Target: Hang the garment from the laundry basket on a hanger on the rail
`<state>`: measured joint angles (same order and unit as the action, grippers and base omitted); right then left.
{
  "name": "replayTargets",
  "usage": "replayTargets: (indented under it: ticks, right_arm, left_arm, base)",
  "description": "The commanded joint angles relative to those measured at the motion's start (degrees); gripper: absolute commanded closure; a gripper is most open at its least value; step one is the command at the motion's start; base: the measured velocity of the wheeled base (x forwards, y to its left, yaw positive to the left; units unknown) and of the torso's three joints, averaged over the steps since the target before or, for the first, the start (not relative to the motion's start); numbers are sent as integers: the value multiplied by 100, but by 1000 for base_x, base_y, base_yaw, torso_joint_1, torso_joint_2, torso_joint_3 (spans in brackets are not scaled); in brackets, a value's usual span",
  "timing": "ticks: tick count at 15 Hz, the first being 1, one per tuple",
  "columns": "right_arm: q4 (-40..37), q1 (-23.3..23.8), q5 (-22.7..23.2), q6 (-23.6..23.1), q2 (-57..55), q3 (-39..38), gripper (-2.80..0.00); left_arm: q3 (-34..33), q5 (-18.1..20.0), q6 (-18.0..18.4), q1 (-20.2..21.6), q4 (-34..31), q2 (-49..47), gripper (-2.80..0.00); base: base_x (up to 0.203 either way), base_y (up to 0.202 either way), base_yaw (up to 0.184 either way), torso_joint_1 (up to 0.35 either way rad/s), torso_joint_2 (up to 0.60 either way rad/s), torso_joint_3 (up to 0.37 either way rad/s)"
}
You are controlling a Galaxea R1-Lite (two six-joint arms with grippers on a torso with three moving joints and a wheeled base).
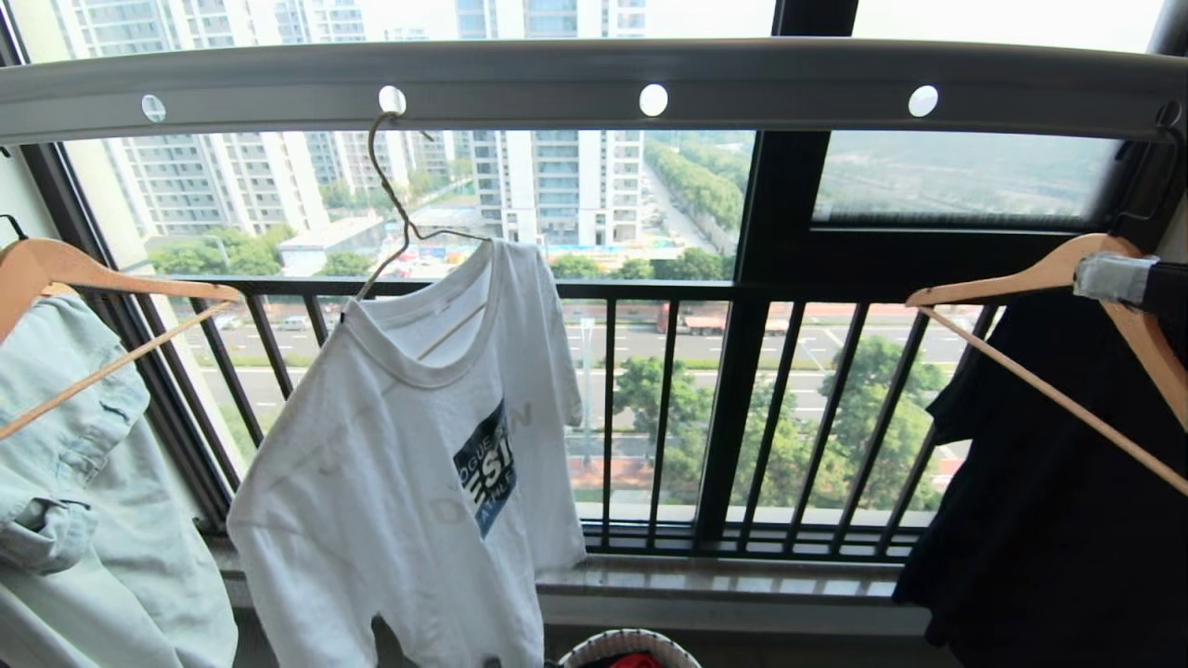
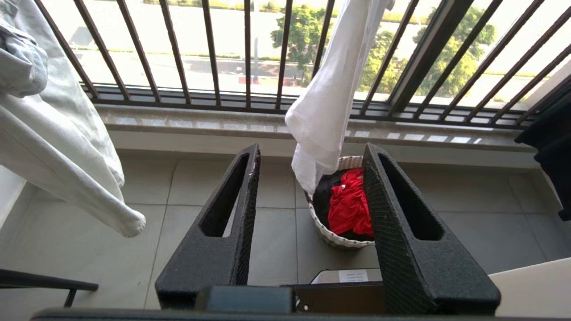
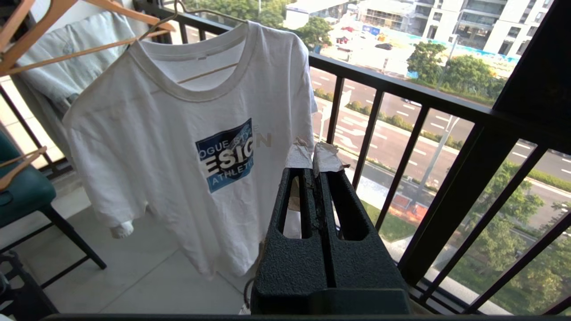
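The left claw (image 2: 308,154) is standing open with nothing between its two dark fingers (image 2: 223,214), pointing down toward the laundry basket (image 2: 343,238) on the tiled floor (image 2: 134,232); the basket is showing between the fingers, nearer the one on the basket's side, and a red cloth (image 2: 350,205) is lying inside it on top of something dark; the lower hem of the garment (image 2: 325,102) is dangling just above the basket's rim. The right claw (image 3: 314,158) is sitting with its fingers pressed together and gripping nothing, its taped tips pointing at the black railing (image 3: 401,93) just beside the garment's edge. The garment is hanging on the hanger (image 1: 399,209), tilted, with the shoulder nearer the pale shirt (image 1: 83,464) sagging lower; the hanger's hook is passing through one of the round holes of the rail (image 1: 594,79), the second hole counting from the pale shirt's end. The blue chest graphic is facing into the room. Taking the garment as the landmark, the pale shirt on a wooden hanger (image 1: 83,274) is hanging to its left in the head view, a black garment (image 1: 1049,482) on another wooden hanger (image 1: 1049,269) is hanging well apart on the opposite side, and the basket is sitting below it near the windowsill (image 1: 724,589).
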<state>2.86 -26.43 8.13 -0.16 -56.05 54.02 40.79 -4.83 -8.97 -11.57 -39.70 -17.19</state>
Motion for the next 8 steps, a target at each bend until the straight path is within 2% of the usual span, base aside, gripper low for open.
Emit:
replayTargets:
  ticks: [1, 3, 4, 5, 7, 8]
  right_arm:
    - [3, -3, 8, -2, 153, -21, 0]
    - [2, -3, -17, 6, 388, -135, 0]
    - [21, -3, -70, 18, 394, -163, 0]
    - [24, 3, -204, 40, 443, -156, 0]
    - [41, 23, -645, 20, 580, -128, 0]
    - [10, 44, -744, 12, 784, -76, 0]
  left_arm:
    - [140, -92, 14, 46, -4, 93, 0]
    - [401, -370, 74, 391, 77, 61, 0]
    - [451, -399, 89, 551, 360, 8, 0]
    - [420, -368, 163, 777, 531, 15, 0]
    - [102, -76, 372, 1207, 897, 271, 0]
    - [-32, 32, 375, 1297, 1073, 460, 0]
  base:
    - [0, 0, 0, 0, 0, 0]
    - [0, 0, 0, 0, 0, 0]
    - [0, 0, 0, 0, 0, 0]
    - [0, 0, 0, 0, 0, 0]
    - [0, 0, 0, 0, 0, 0]
    - [0, 0, 0, 0, 0, 0]
